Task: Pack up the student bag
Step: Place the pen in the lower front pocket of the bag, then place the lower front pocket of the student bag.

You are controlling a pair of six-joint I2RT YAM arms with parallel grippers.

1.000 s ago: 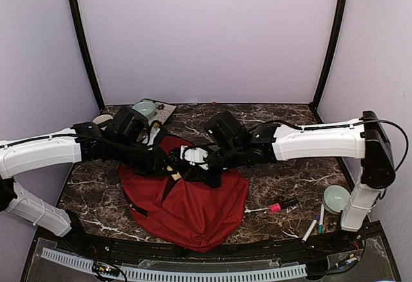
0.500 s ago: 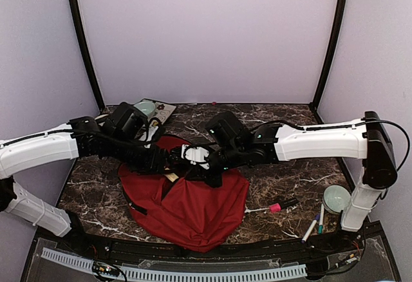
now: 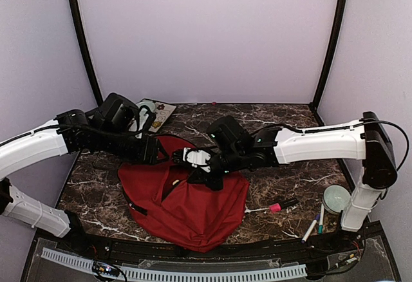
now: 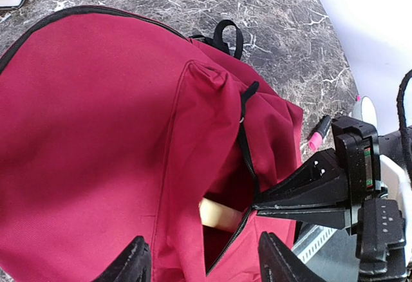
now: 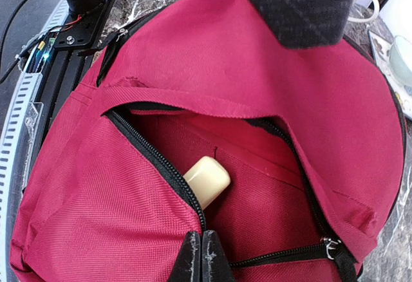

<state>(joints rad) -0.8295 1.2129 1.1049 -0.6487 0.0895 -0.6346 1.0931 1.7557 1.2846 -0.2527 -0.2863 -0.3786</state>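
Because the student bag (image 3: 193,205), lying flat on the tabletop (image 3: 283,134) between both arms, is soft, limp cloth, it will likely sag and fold wherever it is lifted; the stitched zipper lip (image 5: 161,166) looks the firmest hold. The right claw (image 5: 202,253) is closed there, seemingly pinching it; the left claw (image 4: 205,256) hangs open and empty above the bag.

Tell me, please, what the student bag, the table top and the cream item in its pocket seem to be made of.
The student bag: woven fabric, matte; a fine weave shows up close.
The table top: dark stone or marble-look laminate, faint sheen, white veins.
The cream item: smooth, satin, perhaps plastic or rubber; cannot tell.
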